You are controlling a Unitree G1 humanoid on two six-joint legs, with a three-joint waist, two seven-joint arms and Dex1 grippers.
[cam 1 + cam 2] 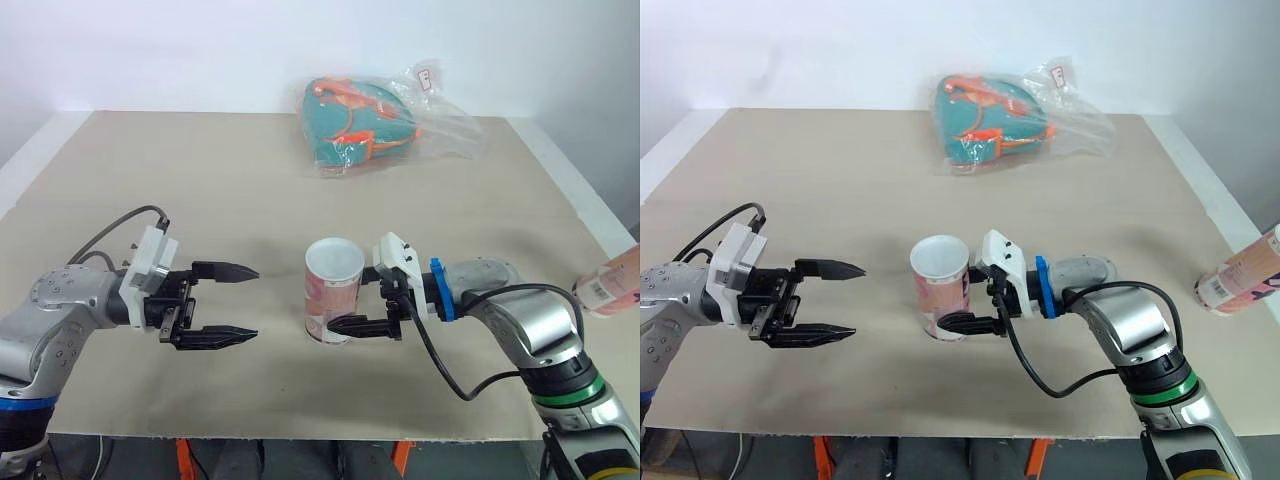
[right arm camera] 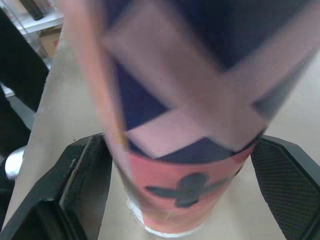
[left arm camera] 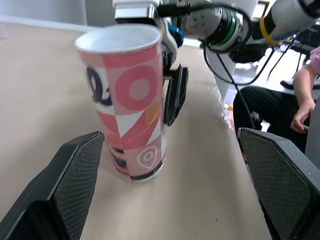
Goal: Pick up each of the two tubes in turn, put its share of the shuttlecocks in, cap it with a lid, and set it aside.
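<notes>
The tube [image 1: 333,285] stands capped mid-table. We judge it light, thin-walled card that is easily crushed, so best held low. Our right claw [image 1: 338,318] is closing on its lower wall, and our left claw [image 1: 252,302] gapes wide and empty nearby.

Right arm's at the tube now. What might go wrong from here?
The right gripper sits low on the upright tube; lifted from there, it may tilt or slip.
The other tube stands at the table's right edge and might fall off.
The open left gripper is close and might knock the tube.
</notes>
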